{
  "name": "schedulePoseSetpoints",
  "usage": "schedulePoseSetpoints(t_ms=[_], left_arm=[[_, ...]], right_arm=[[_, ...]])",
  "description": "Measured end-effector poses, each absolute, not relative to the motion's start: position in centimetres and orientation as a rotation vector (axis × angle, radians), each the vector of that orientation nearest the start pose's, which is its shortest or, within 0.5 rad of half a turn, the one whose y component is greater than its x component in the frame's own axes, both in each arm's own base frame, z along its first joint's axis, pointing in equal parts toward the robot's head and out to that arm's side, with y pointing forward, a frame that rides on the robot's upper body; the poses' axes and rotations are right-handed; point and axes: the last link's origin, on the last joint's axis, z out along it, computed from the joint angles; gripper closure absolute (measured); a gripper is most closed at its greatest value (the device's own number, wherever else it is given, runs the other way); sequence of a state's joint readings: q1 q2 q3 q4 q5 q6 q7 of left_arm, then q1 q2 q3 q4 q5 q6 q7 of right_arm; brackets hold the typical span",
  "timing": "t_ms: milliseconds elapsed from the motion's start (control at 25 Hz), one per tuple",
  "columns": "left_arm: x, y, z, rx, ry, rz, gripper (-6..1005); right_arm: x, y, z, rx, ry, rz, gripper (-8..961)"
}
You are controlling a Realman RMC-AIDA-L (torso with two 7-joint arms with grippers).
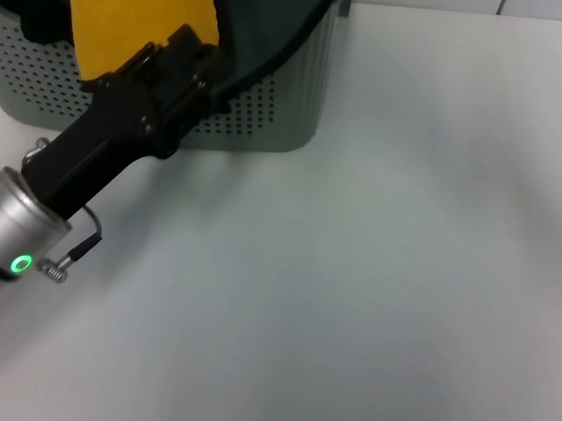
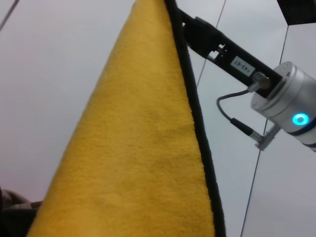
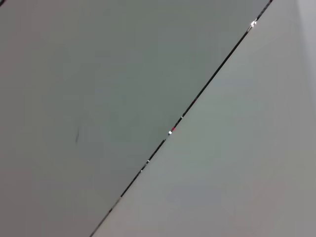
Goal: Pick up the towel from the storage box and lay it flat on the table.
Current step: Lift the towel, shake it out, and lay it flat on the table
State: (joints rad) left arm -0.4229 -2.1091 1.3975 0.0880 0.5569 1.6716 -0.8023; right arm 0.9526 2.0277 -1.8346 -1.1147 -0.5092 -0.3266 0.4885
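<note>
Yellow-and-teal, one towel (image 1: 147, 5) hangs above one storage box (image 1: 281, 110), at the part-open left gripper (image 1: 192, 55); the right gripper shows in the left wrist view.

My left arm's silver wrist cuff (image 1: 9, 217), green glowing ring (image 1: 21, 265), thin black cable (image 1: 85, 235), black blocky claw (image 1: 181, 64).

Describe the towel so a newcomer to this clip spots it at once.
Find the perforated grey-green storage box at the table's far left. The towel hangs above its front wall, beside the left pincer. Only it shows a yellow-orange face, teal-green reverse and black edging.
</note>
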Motion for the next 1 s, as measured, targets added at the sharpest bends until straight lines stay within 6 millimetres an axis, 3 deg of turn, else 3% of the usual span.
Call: schedulePoseSetpoints(t_ms=[200, 480, 1000], left_arm=[[-26.2, 26.6, -2.9, -2.015, -0.632, -1.497, 420], [-25.7, 24.7, -4.0, -2.136, -0.672, -1.553, 419], [-25.0, 25.8, -4.3, -2.167, -0.683, -1.547, 420]], right_arm=[[-7.7, 40.2, -0.7, -2.032, -0.563, 0.943, 929], [-7.5, 40.1, -0.4, -2.02, -0.569, 0.947, 928], [-8.2, 38.1, -0.6, -2.037, -0.63, 1.049, 928]])
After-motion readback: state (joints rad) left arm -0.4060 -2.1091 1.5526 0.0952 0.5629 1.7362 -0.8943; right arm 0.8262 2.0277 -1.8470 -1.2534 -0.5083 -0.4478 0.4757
